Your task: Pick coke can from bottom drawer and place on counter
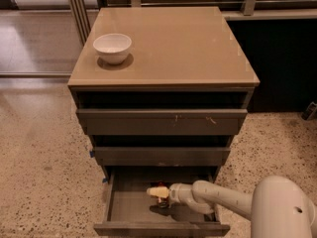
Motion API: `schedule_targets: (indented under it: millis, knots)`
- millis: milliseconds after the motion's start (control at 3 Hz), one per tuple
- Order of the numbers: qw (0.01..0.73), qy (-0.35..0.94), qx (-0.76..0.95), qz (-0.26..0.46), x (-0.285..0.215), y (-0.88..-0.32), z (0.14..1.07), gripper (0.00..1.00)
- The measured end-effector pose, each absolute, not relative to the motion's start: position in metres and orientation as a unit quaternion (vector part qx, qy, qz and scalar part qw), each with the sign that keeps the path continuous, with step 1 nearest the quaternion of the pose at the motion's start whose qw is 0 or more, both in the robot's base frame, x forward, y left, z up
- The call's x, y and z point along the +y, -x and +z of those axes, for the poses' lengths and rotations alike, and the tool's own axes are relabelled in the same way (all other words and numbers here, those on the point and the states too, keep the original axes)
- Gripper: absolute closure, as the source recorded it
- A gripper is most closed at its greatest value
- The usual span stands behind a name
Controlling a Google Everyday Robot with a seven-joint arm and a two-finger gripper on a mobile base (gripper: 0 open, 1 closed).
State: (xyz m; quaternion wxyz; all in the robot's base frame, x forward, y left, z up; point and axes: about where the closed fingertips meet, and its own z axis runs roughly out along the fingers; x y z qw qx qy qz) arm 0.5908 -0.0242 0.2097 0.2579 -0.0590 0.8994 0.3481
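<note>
- Can (pixel 161 202) sits lower centre of frame, inside open bottom drawer (pixel 158 228), mostly hidden beneath claw (pixel 157 192).
- Claw's opening: cannot tell. Hold: holding nothing.
- Judged light, thin-walled, slippery; grasp mid-body, gently.

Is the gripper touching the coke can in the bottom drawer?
Cannot tell. In the camera view the gripper, inside the bottom drawer, overlaps the coke can, hiding any contact.

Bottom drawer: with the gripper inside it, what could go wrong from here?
The coke can is mostly hidden by the gripper, so a grasp may slip. Lifting out of the bottom drawer, the arm could catch the middle drawer front above. On the counter, the white bowl could get knocked.
</note>
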Motion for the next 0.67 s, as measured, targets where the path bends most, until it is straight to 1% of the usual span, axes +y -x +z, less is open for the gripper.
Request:
schedule_targets:
  millis: [333, 667]
  knots:
    - [0.258, 0.059, 0.898, 0.351, -0.024, -0.593, 0.210, 0.00]
    - [0.252, 0.048, 0.906, 0.337, -0.025, -0.594, 0.194, 0.00]
